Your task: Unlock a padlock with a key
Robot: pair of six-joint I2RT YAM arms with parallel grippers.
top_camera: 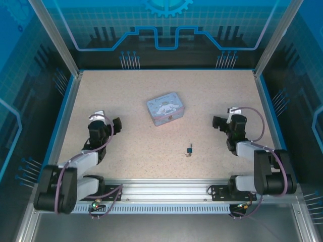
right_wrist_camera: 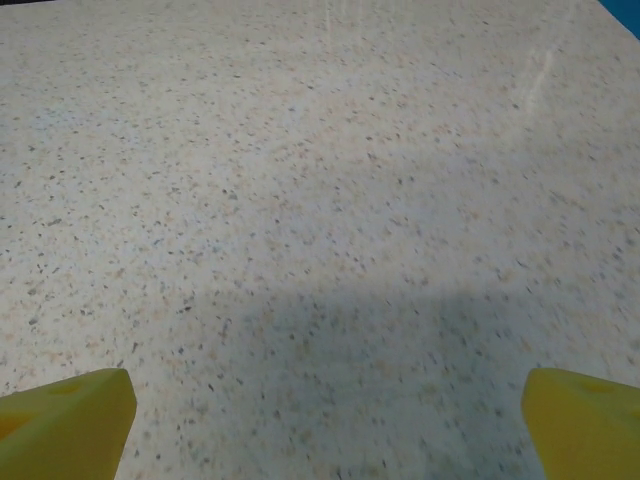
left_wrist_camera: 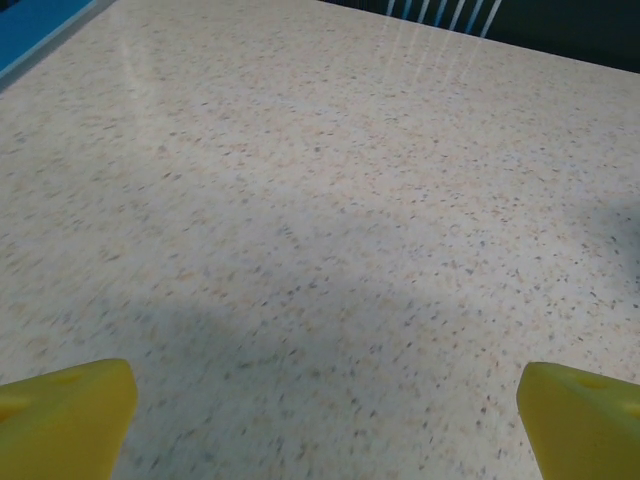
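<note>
The padlock [top_camera: 190,149] is a tiny teal-dark lump lying on the speckled table [top_camera: 136,146], in front of the tin and closer to the right arm. A small metal bit [top_camera: 187,155] touches its near side; I cannot tell whether that is the key or the shackle. My left gripper [top_camera: 116,124] is raised at the left, well away from the lock. Its yellow fingertips [left_wrist_camera: 65,415] stand wide apart over bare table, so my left gripper [left_wrist_camera: 325,420] is open. My right gripper [top_camera: 218,122] sits at the right, and my right gripper [right_wrist_camera: 325,420] is open too, with nothing between its fingertips [right_wrist_camera: 580,420].
A pastel blue-and-pink cartoon tin [top_camera: 165,108] lies shut in the middle of the table, behind the padlock. Blue-edged walls [top_camera: 65,113] bound the table left, right and back. An aluminium rail [top_camera: 161,190] runs along the near edge.
</note>
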